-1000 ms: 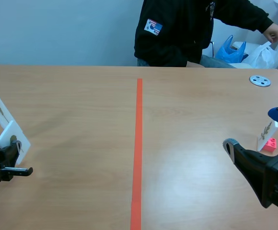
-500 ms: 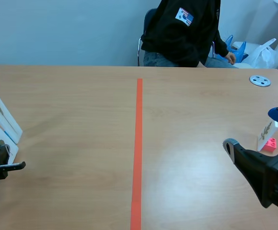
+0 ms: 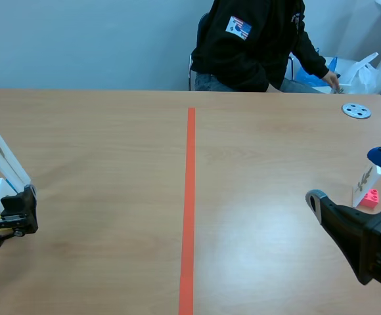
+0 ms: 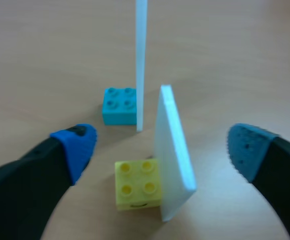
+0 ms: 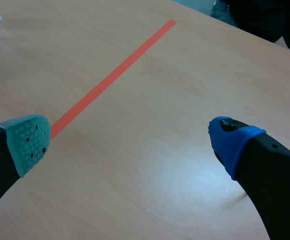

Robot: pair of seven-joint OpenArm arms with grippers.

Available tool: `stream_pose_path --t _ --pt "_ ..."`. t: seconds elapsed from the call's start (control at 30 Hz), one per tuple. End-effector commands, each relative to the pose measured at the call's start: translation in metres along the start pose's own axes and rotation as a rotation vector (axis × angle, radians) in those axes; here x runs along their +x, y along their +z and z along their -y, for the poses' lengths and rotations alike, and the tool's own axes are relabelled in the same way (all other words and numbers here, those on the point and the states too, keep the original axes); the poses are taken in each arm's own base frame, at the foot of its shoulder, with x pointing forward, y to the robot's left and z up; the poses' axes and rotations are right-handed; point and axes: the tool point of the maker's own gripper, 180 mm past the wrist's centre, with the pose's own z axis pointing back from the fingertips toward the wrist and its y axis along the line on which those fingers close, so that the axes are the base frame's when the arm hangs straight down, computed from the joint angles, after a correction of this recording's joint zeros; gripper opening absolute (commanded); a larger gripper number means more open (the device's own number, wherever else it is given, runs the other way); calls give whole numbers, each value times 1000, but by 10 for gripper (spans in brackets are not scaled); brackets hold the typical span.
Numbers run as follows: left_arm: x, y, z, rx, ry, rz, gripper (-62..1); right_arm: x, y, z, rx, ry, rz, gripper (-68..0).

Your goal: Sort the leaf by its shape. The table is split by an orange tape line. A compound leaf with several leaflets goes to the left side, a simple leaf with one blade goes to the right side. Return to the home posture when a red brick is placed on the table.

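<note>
My left gripper (image 4: pixel 161 146) hangs released, left of the orange tape line (image 3: pixel 189 197), the leaf card (image 4: pixel 175 155) on its yellow brick (image 4: pixel 135 184) standing untouched between its fingers (image 4: pixel 72 147); my right gripper (image 5: pixel 130 141) gapes too.

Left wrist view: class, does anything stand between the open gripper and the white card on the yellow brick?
Nothing visible does. The white card, on its yellow brick, stands between the open fingers of the left gripper. A taller card by a blue brick stands beyond it.

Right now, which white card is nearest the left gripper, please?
The card by the yellow brick, inside the open left gripper; the blue-brick card stands farther ahead.
</note>
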Motion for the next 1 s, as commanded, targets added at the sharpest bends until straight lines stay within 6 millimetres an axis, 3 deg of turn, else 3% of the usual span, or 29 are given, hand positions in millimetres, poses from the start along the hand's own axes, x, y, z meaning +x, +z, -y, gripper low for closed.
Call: stream_pose_path --t 0.0,0.2,0.4,0.77,0.97 --pt "17 -4 4 -25 -1 49 14 11 -1 4 -4 14 39 4" --pt "41 1 16 -107 -30 79 14 11 -1 4 -4 14 38 4" --pt "64 22 40 -215 -92 83 14 11 -1 4 -4 14 38 4" --pt "78 95 147 -637 -81 -30 14 11 -1 4 -4 15 38 4" --pt "93 124 183 -761 -128 -51 14 11 -1 4 -4 14 38 4"
